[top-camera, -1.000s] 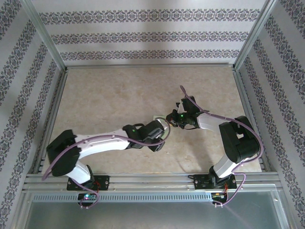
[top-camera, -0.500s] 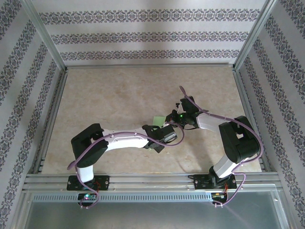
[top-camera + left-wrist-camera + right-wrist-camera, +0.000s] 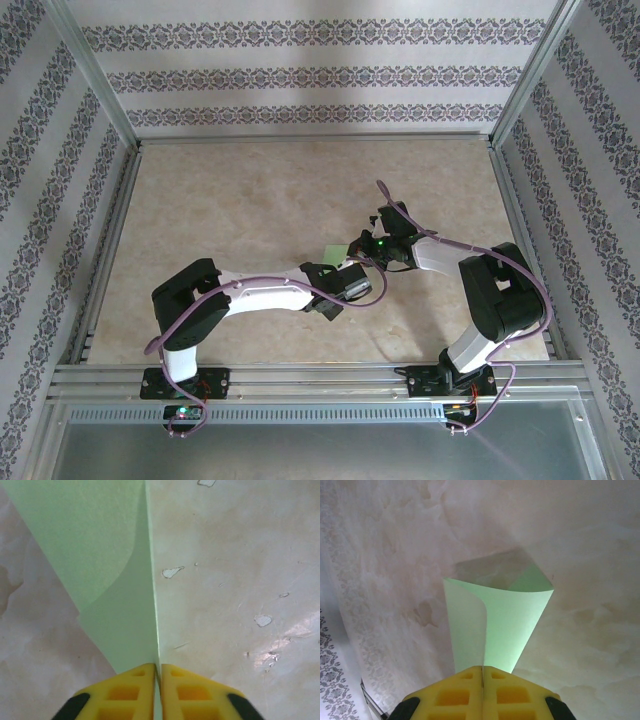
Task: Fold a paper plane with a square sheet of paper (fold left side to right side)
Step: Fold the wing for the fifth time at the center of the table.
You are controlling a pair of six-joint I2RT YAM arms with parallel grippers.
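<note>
Left fingers, yellow, pressed together with a thin edge of the square sheet of paper pinched in the seam between them; left gripper closed on that sheet. From the left wrist the light green paper runs up and away from the fingertips, its right edge a straight line above the seam, the rest spreading left, with a curved shadow across its lower part. Pale marbled table to the right of the sheet, flecked with small chipped spots. Right fingers, also yellow, closed tight, green paper entering the slit between them; right gripper clamped on the same sheet. From the right wrist the sheet is bowed over on itself, one flap curling in front of the other, open at the far end, a grey shadow on the table just beyond it. Whether any part of the paper touches the table there, cannot tell. From the top camera both arms reach inward and meet a little right of the table's middle: left gripper comes in from the lower left, right gripper from the right, the two close together. A small patch of green sheet shows between and just left of them. Patterned wallpaper panels and a metal frame ring the table
</note>
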